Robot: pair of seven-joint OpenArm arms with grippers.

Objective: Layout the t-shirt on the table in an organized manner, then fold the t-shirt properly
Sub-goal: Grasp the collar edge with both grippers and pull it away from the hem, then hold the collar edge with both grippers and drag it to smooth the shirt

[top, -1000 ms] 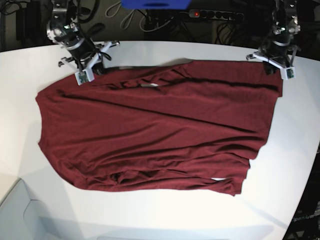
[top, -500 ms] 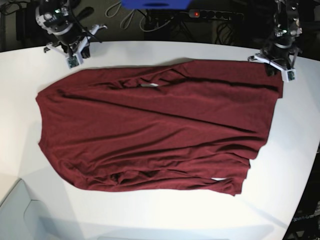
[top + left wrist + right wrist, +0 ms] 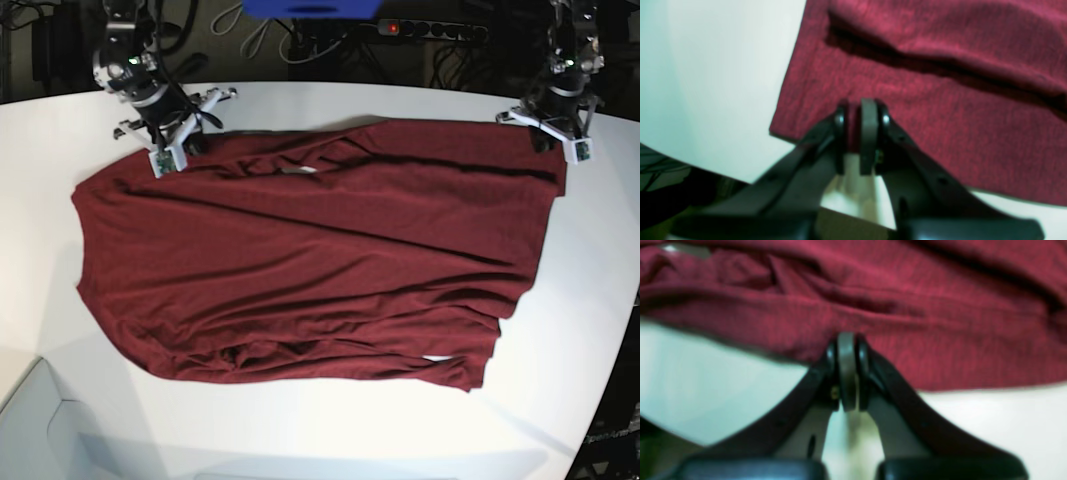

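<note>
One table [image 3: 330,440], white, with a curved edge, takes up most of my base view. One t-shirt [image 3: 300,260], dark red and plain, lies spread across the middle of it, wider than it is deep from where I watch. Long creases run across the cloth, and the near hem is bunched into small folds. A bit of white table shows through a gap in the folds near the far edge, around the neck opening.

Two arms, one at each far corner of the shirt. Two grippers, counted.

My left gripper [image 3: 551,139] sits on the right of the base view, at the shirt's far right corner. In the left wrist view I see its tips [image 3: 862,133] nearly together with the red cloth below showing between them, right at the shirt's edge, close to a corner of the fabric. White table shows to the left of that corner and below the hem.

My right gripper [image 3: 176,148] sits on the left of the base view, at the far left edge of the shirt. From the right wrist camera its tips [image 3: 846,370] are closed flat against each other at the hem; the picture is soft and I cannot tell whether any cloth is caught between them.
</note>
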